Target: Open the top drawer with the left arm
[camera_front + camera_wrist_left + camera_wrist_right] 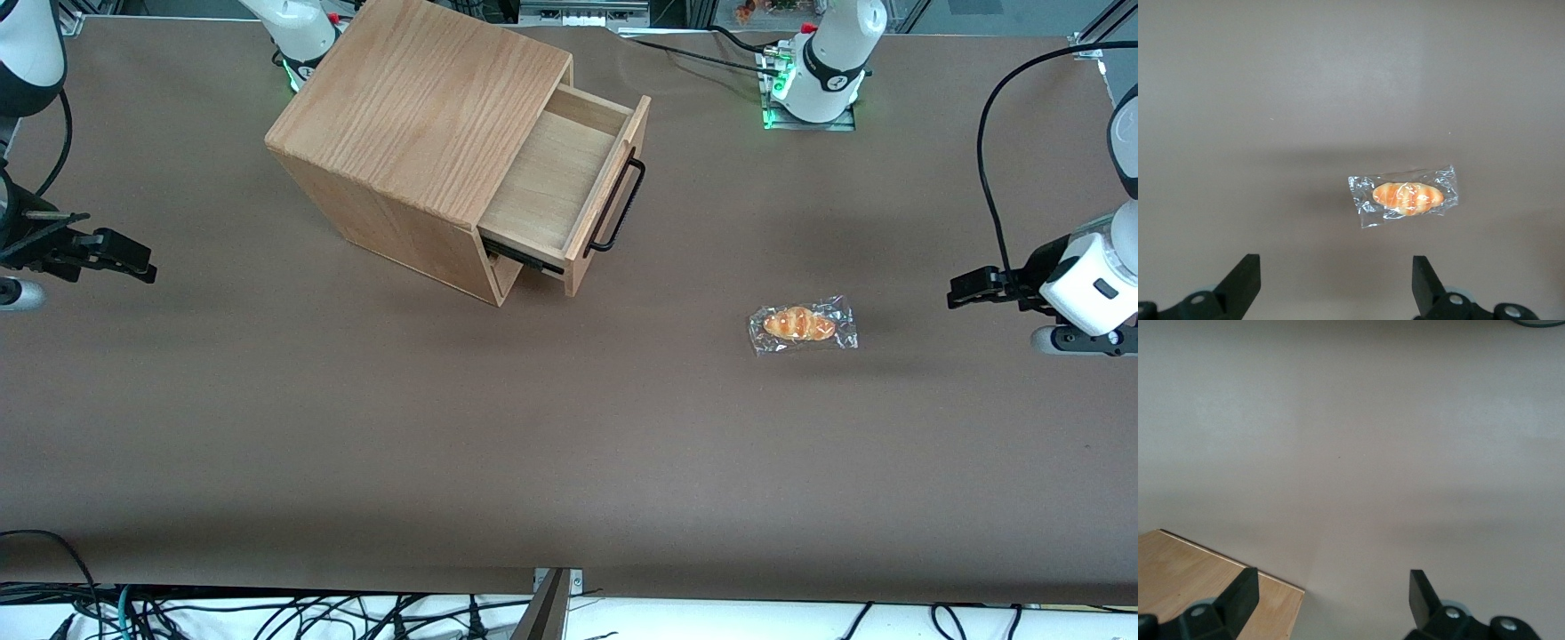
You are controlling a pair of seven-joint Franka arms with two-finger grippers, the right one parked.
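The top drawer of the oak cabinet stands pulled out, its inside bare, with the long black bar handle on its front. The plain wooden panel beneath it sits back in the cabinet. My left arm hangs at the working arm's end of the table, away from the drawer. Its gripper is open and empty, above the brown table. In the left wrist view the gripper has its fingers wide apart with nothing between them.
A bread roll in a clear wrapper lies on the brown table between the drawer and my gripper; it also shows in the left wrist view. Cables run along the table's near edge.
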